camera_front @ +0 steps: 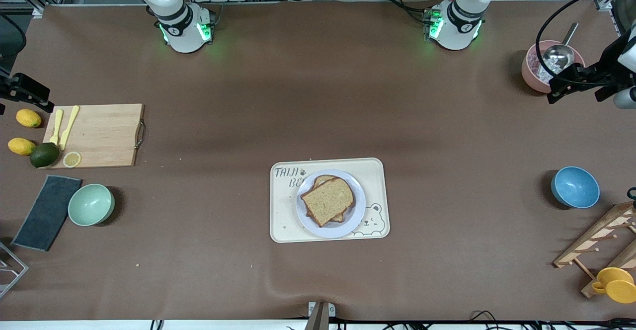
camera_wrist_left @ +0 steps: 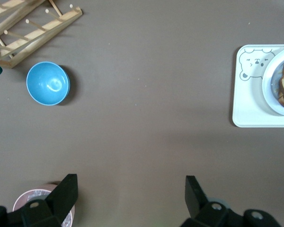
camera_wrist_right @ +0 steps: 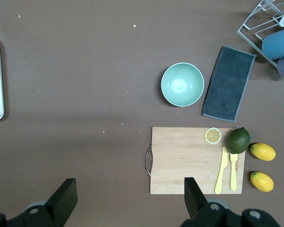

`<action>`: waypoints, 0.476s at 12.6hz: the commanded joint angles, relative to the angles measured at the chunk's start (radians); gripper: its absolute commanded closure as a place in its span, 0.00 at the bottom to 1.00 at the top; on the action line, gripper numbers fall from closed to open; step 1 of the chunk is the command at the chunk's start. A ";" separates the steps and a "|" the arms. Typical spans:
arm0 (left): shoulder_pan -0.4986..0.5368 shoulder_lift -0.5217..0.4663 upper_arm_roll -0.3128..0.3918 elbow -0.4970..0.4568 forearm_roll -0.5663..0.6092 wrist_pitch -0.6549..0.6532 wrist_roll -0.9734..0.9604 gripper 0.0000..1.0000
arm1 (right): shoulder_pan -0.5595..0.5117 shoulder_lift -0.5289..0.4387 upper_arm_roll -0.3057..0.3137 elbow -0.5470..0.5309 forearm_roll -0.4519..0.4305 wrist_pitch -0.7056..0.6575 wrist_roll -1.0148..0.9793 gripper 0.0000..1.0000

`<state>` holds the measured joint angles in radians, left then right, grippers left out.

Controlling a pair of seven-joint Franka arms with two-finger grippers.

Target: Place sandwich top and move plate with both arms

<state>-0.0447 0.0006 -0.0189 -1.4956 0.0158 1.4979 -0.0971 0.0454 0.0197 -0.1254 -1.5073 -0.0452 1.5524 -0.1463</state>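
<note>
**Bread already stacked; plate awaits a two-arm lift**

Both arms stand parked at the ends of the worktop [camera_front: 318,96], well apart from the work. The left gripper [camera_wrist_left: 131,191] hangs over the pink bowl [camera_front: 534,71] with its fingers spread wide and nothing between them. The right gripper [camera_wrist_right: 128,194] hangs over the edge of the worktop beside the cutting board [camera_front: 99,133], fingers likewise apart and empty.

The sandwich top [camera_front: 328,201] lies on a second slice on the plate [camera_front: 348,223], turned a little askew of it. The plate sits on the bear-print tray [camera_front: 283,220], midway between the two grippers and far from each. Whether an egg lies between the slices I cannot tell; the upper slice covers it.

Handling, as a judgement:
- The bread is light, soft and easily crushed. It appears placed, so it needs no further grip.
- The plate looks rigid and smooth, likely slippery, with a thin low rim.
- Hold points: the bare rim at two opposite edges, one toward each arm's end, clear of the crusts.
- The loose stack may slide if the plate tips, so both sides should rise level.
</note>
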 commanded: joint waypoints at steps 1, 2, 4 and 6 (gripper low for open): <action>-0.018 -0.050 0.011 -0.037 0.010 -0.015 -0.004 0.00 | 0.002 0.000 0.001 0.001 0.015 0.002 0.013 0.00; -0.023 -0.068 0.011 -0.050 0.010 -0.015 -0.004 0.00 | 0.002 0.002 0.000 0.001 0.015 0.002 0.013 0.00; -0.018 -0.064 -0.015 -0.063 0.013 -0.005 -0.004 0.00 | 0.002 0.002 0.001 0.001 0.018 0.006 0.014 0.00; -0.021 -0.063 -0.010 -0.063 0.016 -0.007 -0.007 0.00 | -0.001 0.002 0.001 -0.002 0.037 0.006 0.014 0.00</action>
<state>-0.0579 -0.0388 -0.0324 -1.5287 0.0163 1.4860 -0.0977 0.0454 0.0203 -0.1247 -1.5088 -0.0373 1.5552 -0.1463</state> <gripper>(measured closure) 0.000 0.000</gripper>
